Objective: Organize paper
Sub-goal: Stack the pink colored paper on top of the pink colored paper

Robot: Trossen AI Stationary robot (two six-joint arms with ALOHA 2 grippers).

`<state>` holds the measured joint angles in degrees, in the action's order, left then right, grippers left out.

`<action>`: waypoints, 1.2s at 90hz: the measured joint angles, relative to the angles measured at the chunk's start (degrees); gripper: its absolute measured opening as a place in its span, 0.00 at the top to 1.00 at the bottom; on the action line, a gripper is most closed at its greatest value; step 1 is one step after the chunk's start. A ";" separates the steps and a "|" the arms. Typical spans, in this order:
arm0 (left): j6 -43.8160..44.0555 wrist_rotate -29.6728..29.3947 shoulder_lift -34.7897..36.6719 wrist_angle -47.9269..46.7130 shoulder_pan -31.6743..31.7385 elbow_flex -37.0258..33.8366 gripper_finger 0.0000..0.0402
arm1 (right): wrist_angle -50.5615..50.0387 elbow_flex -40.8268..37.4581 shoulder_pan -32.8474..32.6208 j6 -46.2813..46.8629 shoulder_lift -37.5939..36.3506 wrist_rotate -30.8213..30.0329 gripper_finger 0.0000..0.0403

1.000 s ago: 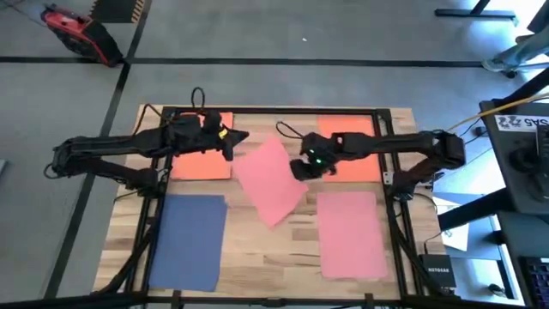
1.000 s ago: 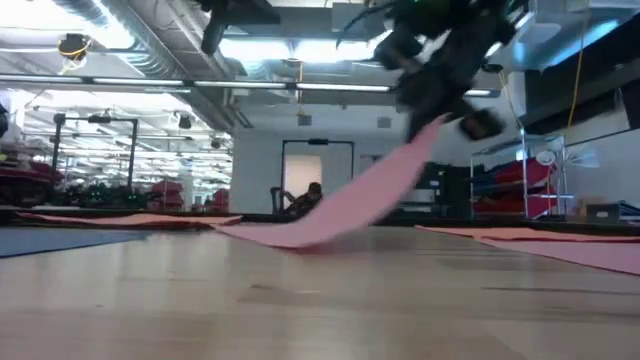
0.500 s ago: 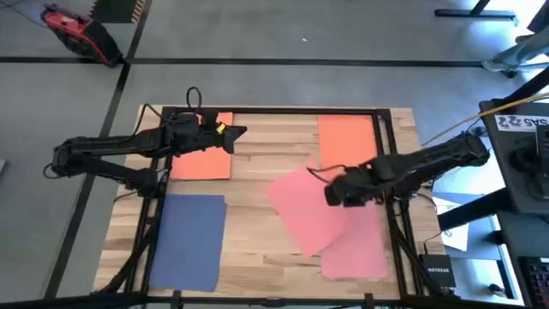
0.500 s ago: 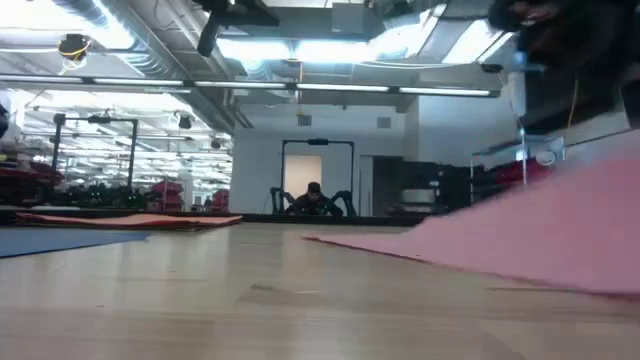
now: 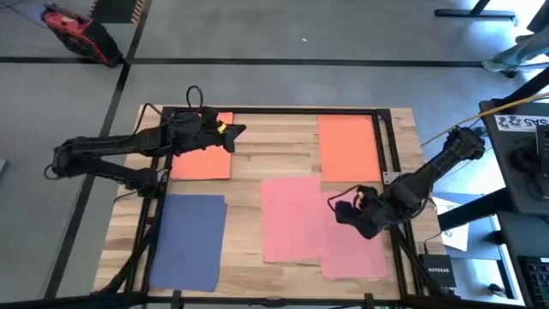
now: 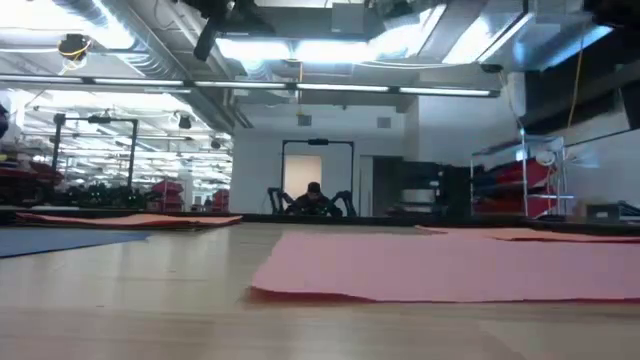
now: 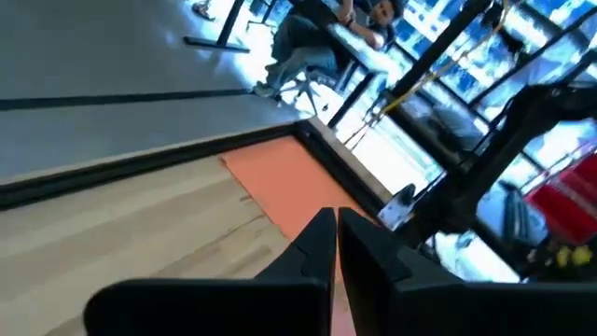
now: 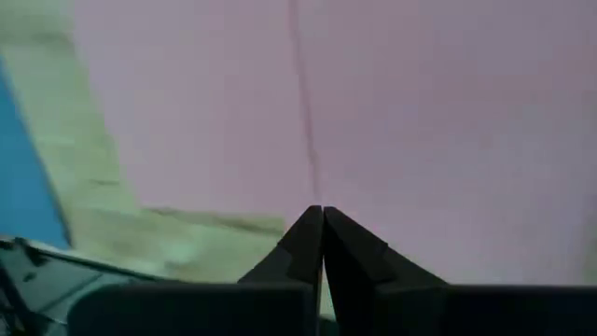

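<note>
Pink paper (image 5: 292, 219) lies flat just beside the right end effector (image 5: 343, 209), partly overlapping a second pink sheet (image 5: 356, 245) beneath it. The fingers look pressed together on nothing, above the sheets. It looks like the step of laying the sheets side by side; next, move the hand clear. Farther off, the left end effector (image 5: 232, 133), closed and empty, hovers over an orange sheet (image 5: 202, 159).

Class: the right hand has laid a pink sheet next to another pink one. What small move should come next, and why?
Probably move the hand clear and leave the pink sheet where it is. The right hand is shut on nothing, above the sheets, and the two already lie side by side.
</note>
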<state>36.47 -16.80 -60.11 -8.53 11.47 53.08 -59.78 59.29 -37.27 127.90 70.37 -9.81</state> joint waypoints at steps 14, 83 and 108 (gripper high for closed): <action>-6.09 6.26 -0.01 -6.57 0.10 0.00 1.00 | 4.30 0.00 4.62 -14.19 0.00 -6.09 1.00; -24.20 22.29 -26.34 -19.55 -13.04 0.00 1.00 | -5.84 0.00 11.42 -44.30 -8.09 -3.89 1.00; -20.85 18.61 -37.14 -15.96 -13.36 3.60 1.00 | -12.43 0.00 11.44 -48.02 -12.86 -4.26 1.00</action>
<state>15.62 1.81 -97.25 -24.49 -1.89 56.68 -72.21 59.29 -25.82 79.88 57.51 -14.08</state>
